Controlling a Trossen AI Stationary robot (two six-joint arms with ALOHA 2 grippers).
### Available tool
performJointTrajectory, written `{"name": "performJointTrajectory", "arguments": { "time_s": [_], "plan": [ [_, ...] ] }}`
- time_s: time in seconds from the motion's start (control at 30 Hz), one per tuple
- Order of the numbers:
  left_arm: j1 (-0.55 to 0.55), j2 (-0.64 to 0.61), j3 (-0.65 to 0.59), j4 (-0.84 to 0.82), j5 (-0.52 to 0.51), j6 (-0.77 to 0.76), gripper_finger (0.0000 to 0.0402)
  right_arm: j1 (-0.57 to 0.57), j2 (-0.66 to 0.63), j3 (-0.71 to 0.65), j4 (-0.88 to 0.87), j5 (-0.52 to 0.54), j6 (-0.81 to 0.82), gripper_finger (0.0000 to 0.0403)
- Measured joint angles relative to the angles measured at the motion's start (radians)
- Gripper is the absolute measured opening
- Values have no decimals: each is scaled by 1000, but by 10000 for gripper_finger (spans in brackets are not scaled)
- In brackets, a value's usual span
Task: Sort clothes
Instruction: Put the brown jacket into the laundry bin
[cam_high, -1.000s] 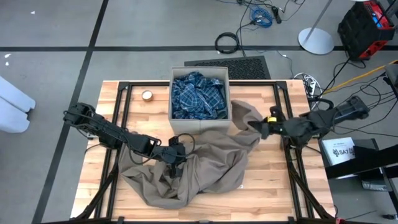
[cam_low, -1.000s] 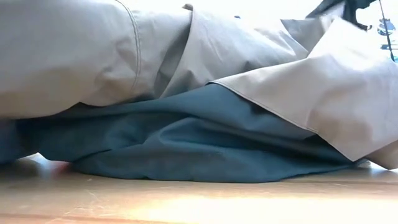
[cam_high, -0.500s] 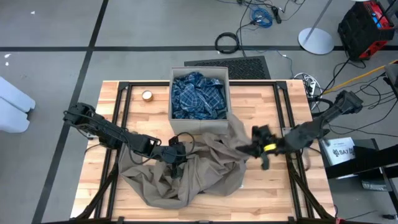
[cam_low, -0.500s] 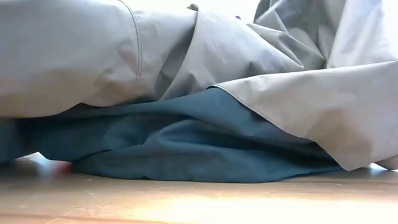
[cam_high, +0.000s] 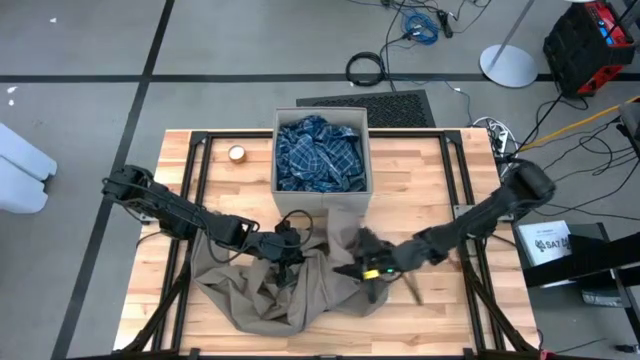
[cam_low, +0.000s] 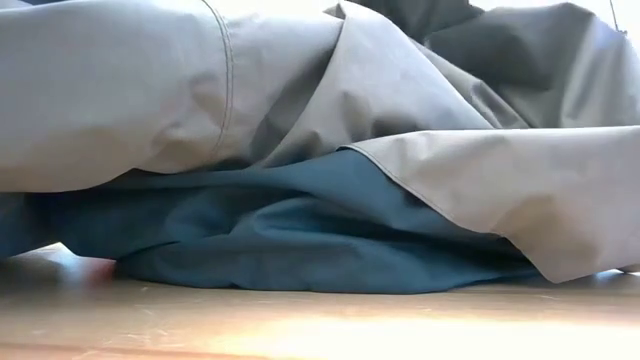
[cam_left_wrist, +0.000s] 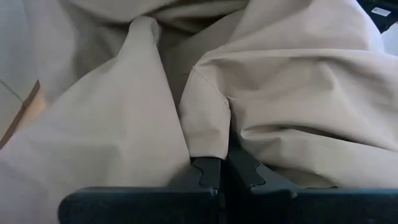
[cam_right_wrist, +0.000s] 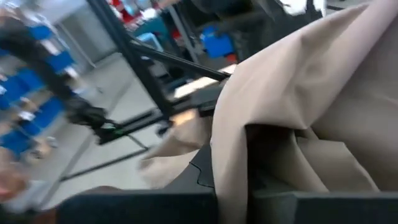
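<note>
While bunched into a rumpled heap on the near middle of the table (cam_high: 440, 190), tan garment (cam_high: 260, 290) spreads from near left toward centre, far edge reaching just short of the box. Pinched at its middle by left gripper (cam_high: 287, 252), fingers (cam_left_wrist: 208, 174) pressed together on a raised fold of the tan cloth, arm stretched in low from the left edge. Underneath, seen from table height, teal-grey shirt (cam_low: 300, 230) lying flat on the wood, tan garment draped over it and covering all but its near edge. Farther back at table centre, beige box (cam_high: 283, 165) standing upright at the far edge, blue plaid shirt (cam_high: 320, 152) crumpled inside and filling it. Just left of the box, small roll of tape (cam_high: 237, 153) on the wood, well apart from the cloth. At the heap's right edge, right gripper (cam_high: 372, 272) raised well above the table, fingers clamped shut on the tan garment's edge, fabric hanging over them in the wrist view, arm reaching in from the right side of the table.
</note>
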Motion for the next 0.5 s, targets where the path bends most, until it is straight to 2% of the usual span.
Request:
{"name": "performJointTrajectory", "arguments": {
  "time_s": [0.13, 0.3, 0.4, 0.5],
  "plan": [
    [0, 0, 0, 6, 2, 0, 6, -49, 126, 108, -45, 2, -34, 0],
    [0, 0, 0, 6, 73, -1, 6, -74, 265, 232, -236, 1, -30, 0],
    [0, 0, 1, -7, 104, -41, 9, -74, 339, 269, -304, 1, 1, 0],
    [0, 0, 7, -57, 117, -50, 33, -75, 404, 275, -312, -6, 12, 0]
  ]
}}
